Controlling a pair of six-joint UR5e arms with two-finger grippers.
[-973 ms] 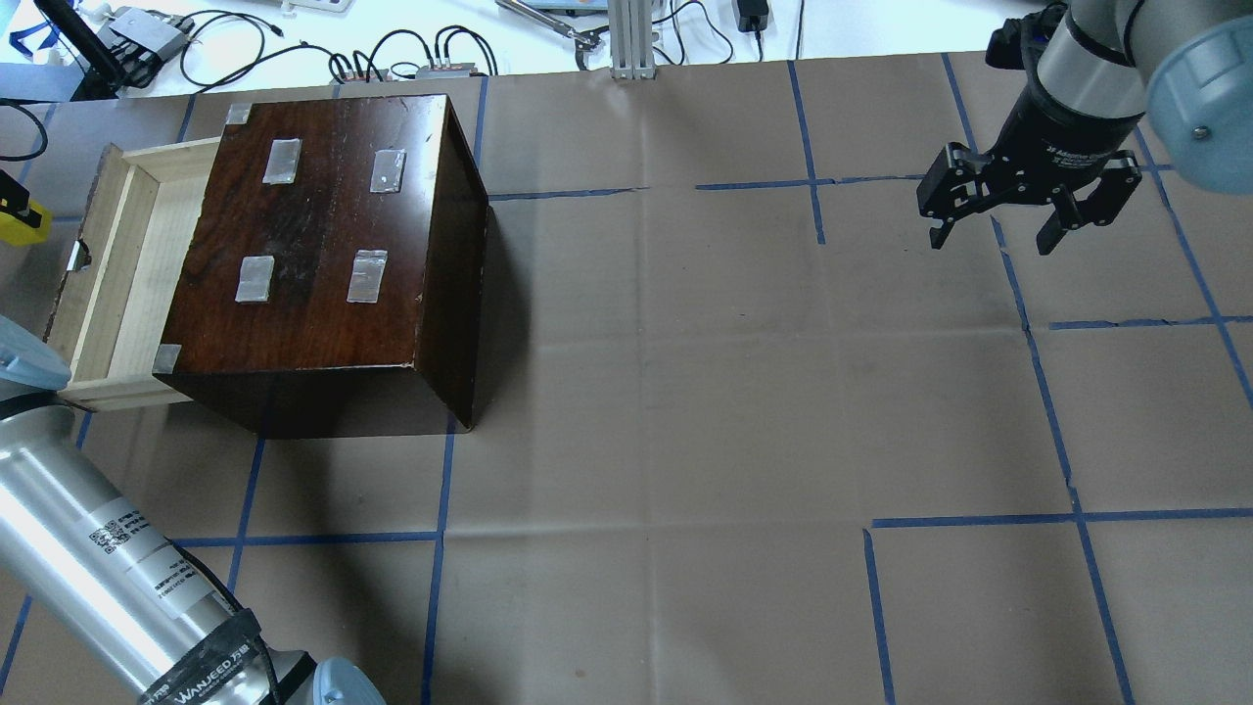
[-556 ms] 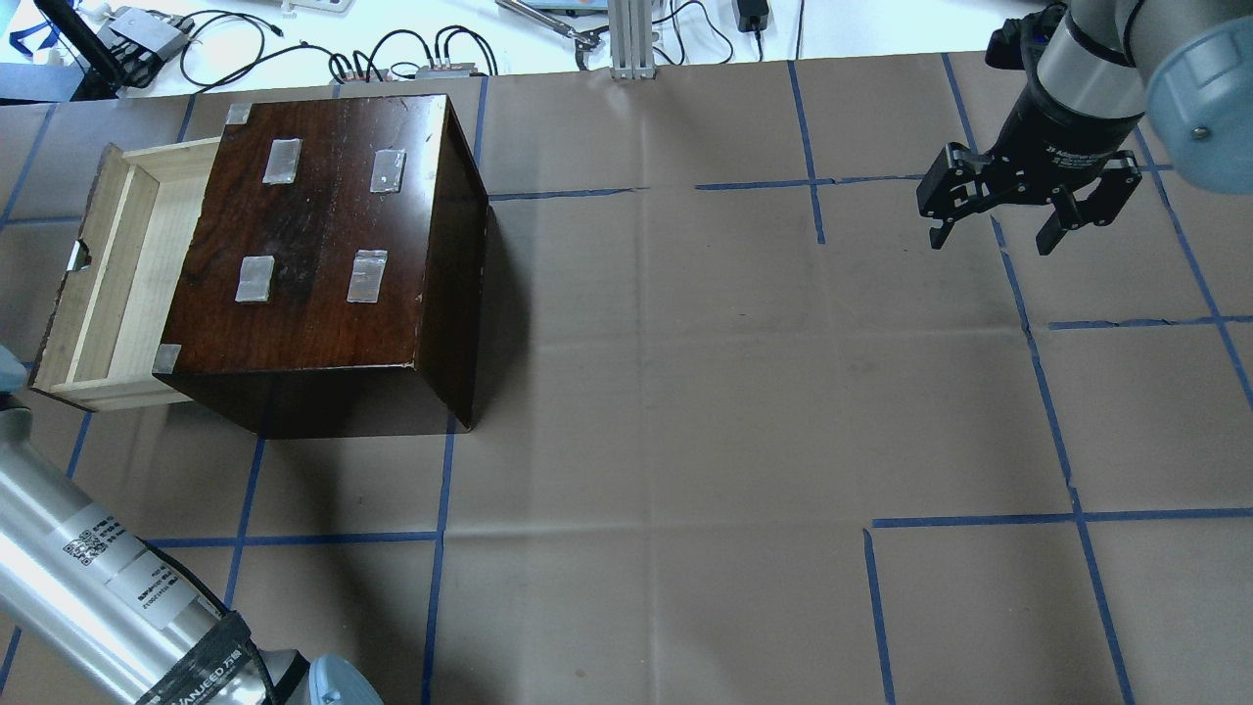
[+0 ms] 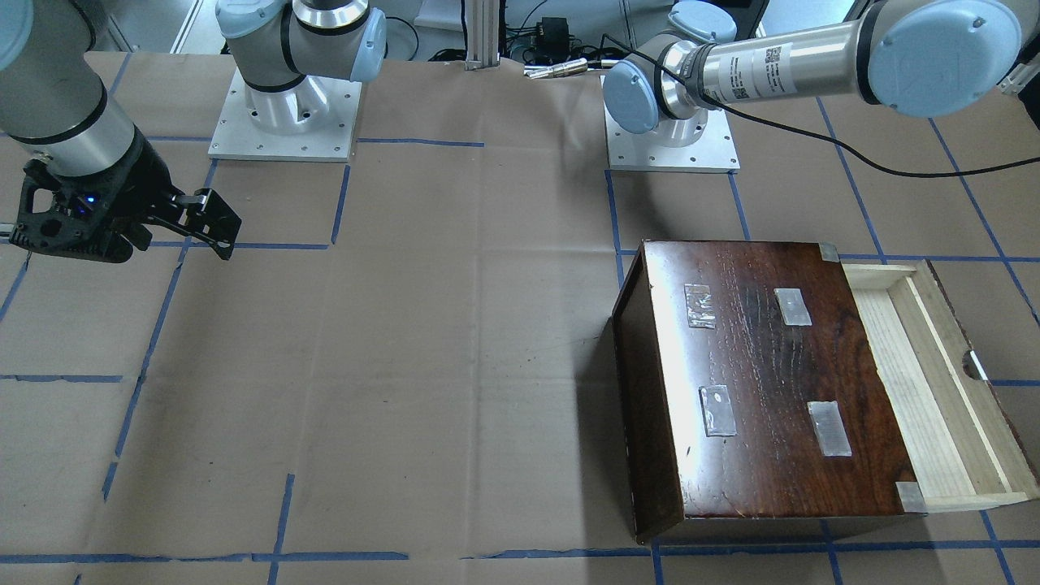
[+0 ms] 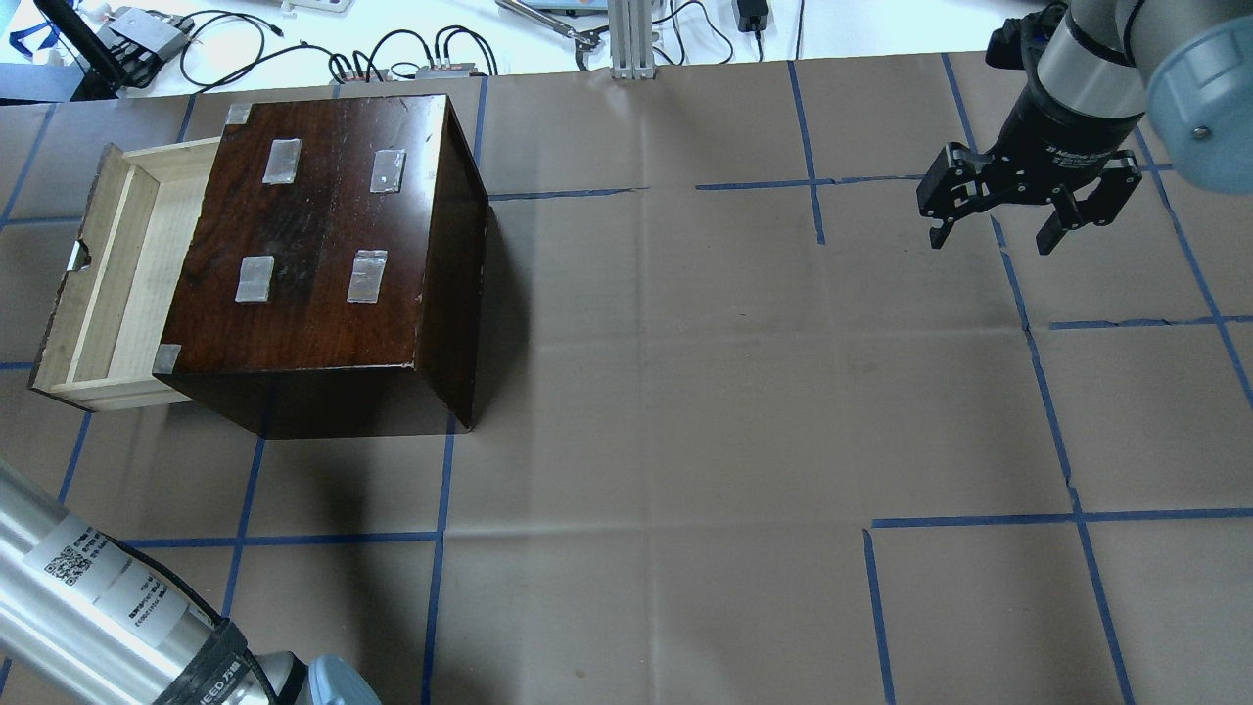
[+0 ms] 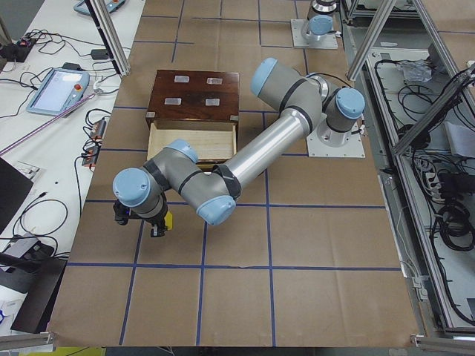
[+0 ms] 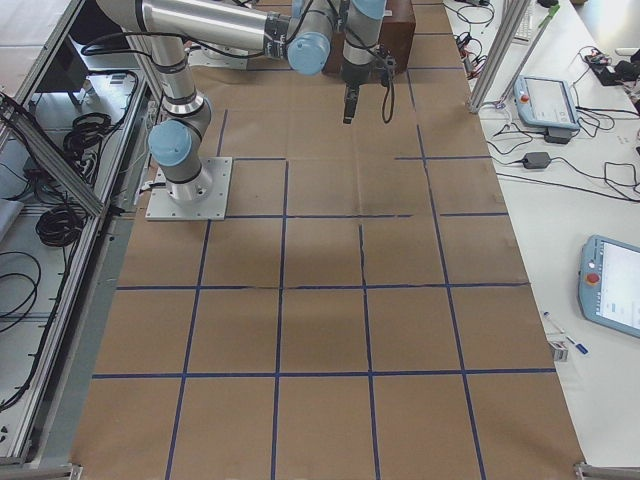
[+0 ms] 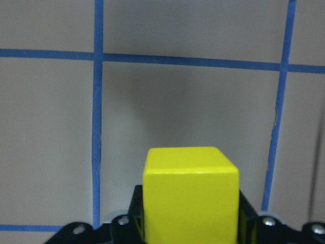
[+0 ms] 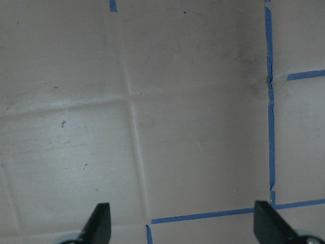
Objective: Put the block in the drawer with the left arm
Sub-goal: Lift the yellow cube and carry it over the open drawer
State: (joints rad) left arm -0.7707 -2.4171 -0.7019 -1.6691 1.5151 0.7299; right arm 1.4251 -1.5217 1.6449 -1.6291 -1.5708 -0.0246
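Note:
The yellow block [image 7: 190, 188] sits clamped between my left gripper's [image 7: 190, 231] fingers, above the brown paper and blue tape lines. In the exterior left view the left gripper [image 5: 151, 222] and the block [image 5: 168, 220] hang over the table in front of the drawer [image 5: 191, 141], apart from it. The pale wood drawer [image 4: 117, 264] stands pulled open from the dark brown box [image 4: 323, 235], and the part of it that shows is bare. My left gripper is outside the overhead view. My right gripper [image 4: 994, 235] is open and holds nothing, far off at the back right.
The dark box [image 3: 772, 390] has several tape patches on its top, with the drawer [image 3: 934, 382] sticking out beside it. Cables and devices lie beyond the table's far edge [image 4: 392, 59]. An aluminium post [image 4: 631, 39] stands at the back.
My left arm has swung out to the left. The block showed at the overhead view's left edge one second ago and is now outside it. The right arm has not moved.

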